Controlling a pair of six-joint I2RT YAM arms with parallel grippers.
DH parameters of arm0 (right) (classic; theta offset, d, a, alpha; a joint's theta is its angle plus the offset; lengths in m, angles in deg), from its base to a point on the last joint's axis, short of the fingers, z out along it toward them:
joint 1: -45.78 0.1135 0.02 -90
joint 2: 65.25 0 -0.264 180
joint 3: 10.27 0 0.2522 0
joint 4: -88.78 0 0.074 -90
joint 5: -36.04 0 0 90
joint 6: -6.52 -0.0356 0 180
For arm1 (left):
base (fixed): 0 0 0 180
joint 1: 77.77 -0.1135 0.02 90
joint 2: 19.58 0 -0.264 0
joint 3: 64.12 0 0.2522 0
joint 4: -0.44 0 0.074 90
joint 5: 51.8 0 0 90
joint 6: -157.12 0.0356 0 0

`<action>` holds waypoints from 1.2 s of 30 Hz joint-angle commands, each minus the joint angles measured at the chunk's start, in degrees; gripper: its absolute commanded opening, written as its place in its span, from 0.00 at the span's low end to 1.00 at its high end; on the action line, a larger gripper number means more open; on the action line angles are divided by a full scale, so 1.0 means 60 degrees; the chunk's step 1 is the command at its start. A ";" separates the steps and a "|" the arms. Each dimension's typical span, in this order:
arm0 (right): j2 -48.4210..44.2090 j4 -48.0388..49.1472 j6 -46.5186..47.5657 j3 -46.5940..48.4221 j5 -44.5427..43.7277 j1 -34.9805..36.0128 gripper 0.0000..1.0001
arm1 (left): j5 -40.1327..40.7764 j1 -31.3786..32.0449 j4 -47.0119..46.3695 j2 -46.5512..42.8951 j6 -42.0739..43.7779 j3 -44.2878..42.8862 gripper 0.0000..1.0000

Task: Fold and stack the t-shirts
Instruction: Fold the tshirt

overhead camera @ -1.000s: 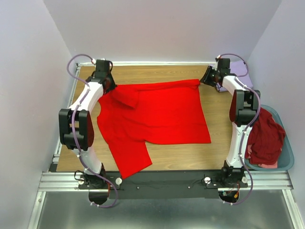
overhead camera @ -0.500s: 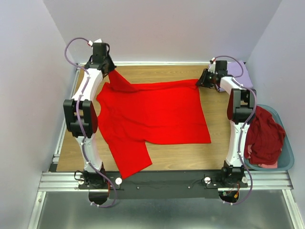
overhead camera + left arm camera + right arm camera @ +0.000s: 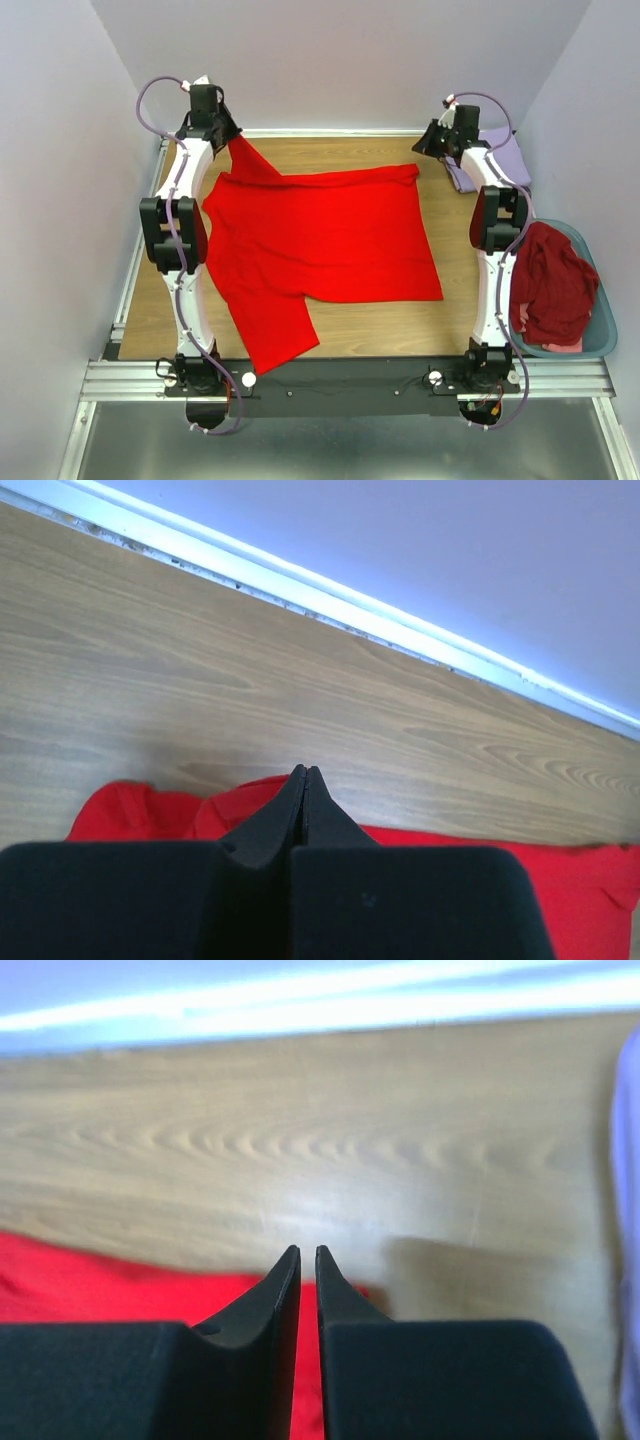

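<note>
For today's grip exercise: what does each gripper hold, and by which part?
Left gripper pinches the red t-shirt by its far sleeve; right gripper holds nothing.

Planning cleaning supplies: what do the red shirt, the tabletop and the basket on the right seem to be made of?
The red t-shirt: soft matte knit cloth, probably cotton; it lies limp with creases. The tabletop: wood or wood-look laminate, smooth, slight sheen; grain lines show. The basket: apparently rigid teal plastic, smooth moulded rim.

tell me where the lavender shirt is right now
Top view: the lavender shirt lies at the table's far right corner, beside the right gripper, beyond the teal basket.
</note>
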 commanded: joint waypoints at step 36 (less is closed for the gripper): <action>-0.2245 0.0034 0.1029 -0.4015 0.0528 -0.0362 0.29 | -0.1531 -0.0785 -0.0881 -0.0123 -0.0102 0.0991 0.00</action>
